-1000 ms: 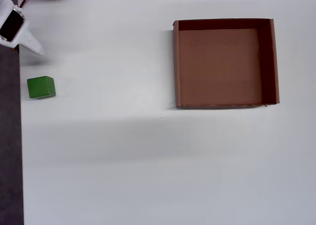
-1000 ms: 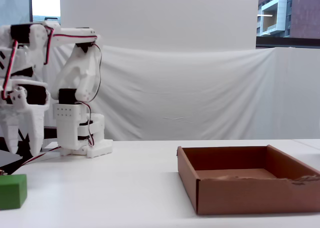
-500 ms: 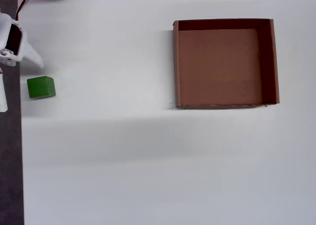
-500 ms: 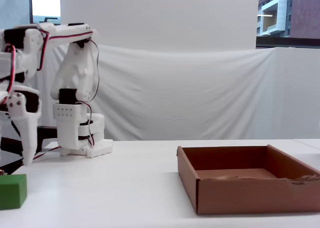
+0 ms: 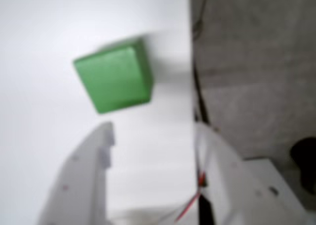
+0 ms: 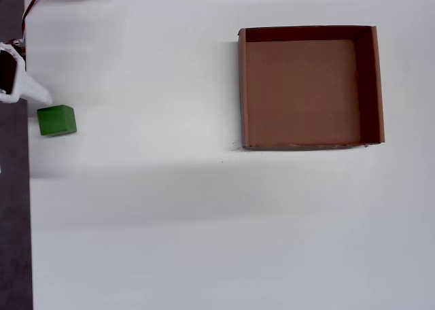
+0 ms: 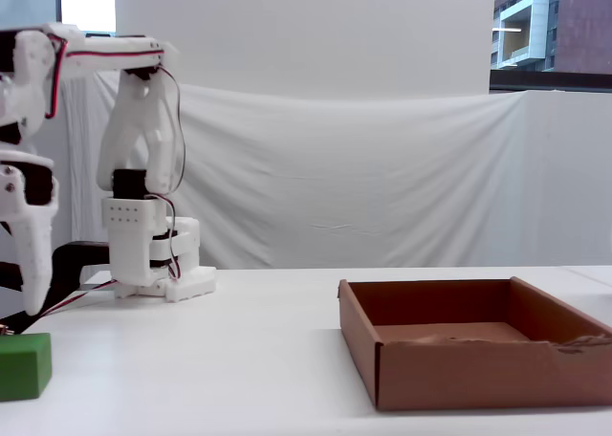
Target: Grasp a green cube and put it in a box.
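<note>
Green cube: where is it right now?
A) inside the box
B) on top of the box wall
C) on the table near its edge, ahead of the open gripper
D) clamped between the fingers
C: the green cube rests on the table by its edge, beyond the gripper, untouched.

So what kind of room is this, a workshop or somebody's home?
Most likely an office or lab bench set up for robot trials, not a home. A plain white table holds only a small white arm, a green cube and a cardboard box, white sheeting hangs behind, and city buildings show through a window.
</note>
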